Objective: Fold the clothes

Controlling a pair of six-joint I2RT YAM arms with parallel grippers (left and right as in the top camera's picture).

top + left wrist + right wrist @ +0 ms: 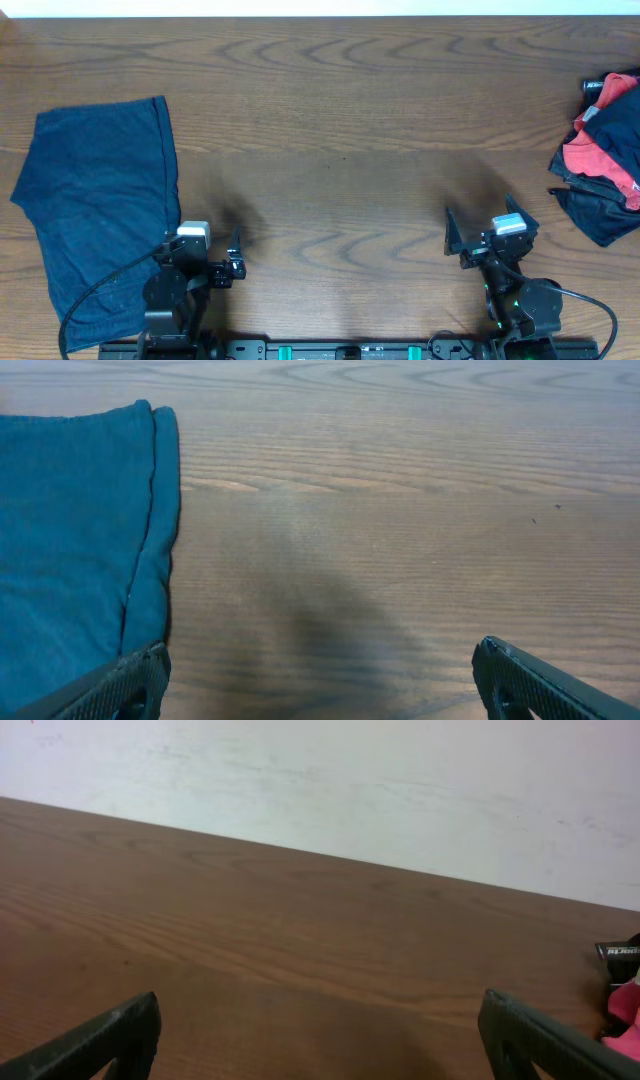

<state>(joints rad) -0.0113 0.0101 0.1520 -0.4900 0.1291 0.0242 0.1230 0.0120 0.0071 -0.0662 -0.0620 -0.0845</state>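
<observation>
Overhead, I have the navy garment (pixel 95 200) lying flat at the left end of the desk (pixel 340 120). Its long axis runs from the far side toward me, leaning a little to the right as it nears the robot. My left claw (pixel 202 250) sits at the garment's near right edge, released and spread wide with nothing in it. In the left wrist view the left claw (pixel 320 690) shows one fingertip (pixel 120 685) over the stitched hem of the navy garment (pixel 70 530) and the other over bare wood, so the cloth lies to the claw's left and ahead.

My right claw (pixel 485 228) is likewise released and empty, and the right wrist view shows only bare desk between its tips (pixel 320 1045). A heap of clothes (pixel 605 160), red and dark pieces bunched together, sits at the far right edge, well apart from that claw, off to its right and further back.

I judge the left arm far nearer the navy piece, and the right arm the natural one for the heap.
</observation>
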